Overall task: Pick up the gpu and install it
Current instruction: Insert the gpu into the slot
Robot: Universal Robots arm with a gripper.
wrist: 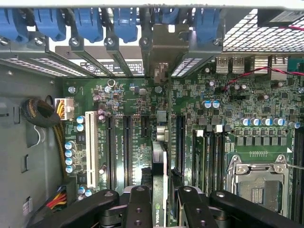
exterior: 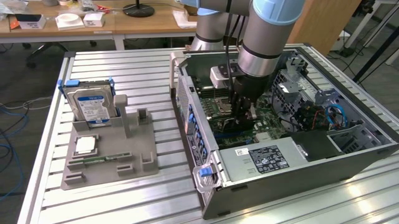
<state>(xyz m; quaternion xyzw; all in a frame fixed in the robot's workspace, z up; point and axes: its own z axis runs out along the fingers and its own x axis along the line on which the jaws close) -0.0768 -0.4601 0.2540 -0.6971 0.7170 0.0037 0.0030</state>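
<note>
Gpu [wrist: 160,175], seemingly NVIDIA-marked, held edge-on between fingers [wrist: 138,209].

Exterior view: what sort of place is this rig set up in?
Likely a robotics lab or workshop: a ribbed aluminium work table carries an open grey computer tower case, with cluttered wooden desks behind it.

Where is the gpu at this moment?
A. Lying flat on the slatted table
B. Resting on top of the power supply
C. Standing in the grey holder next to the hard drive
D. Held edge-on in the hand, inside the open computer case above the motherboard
D: in the wrist view the hand grips the gpu edge-on over the motherboard slots, and the exterior view has the arm reaching down into the computer case.
</note>
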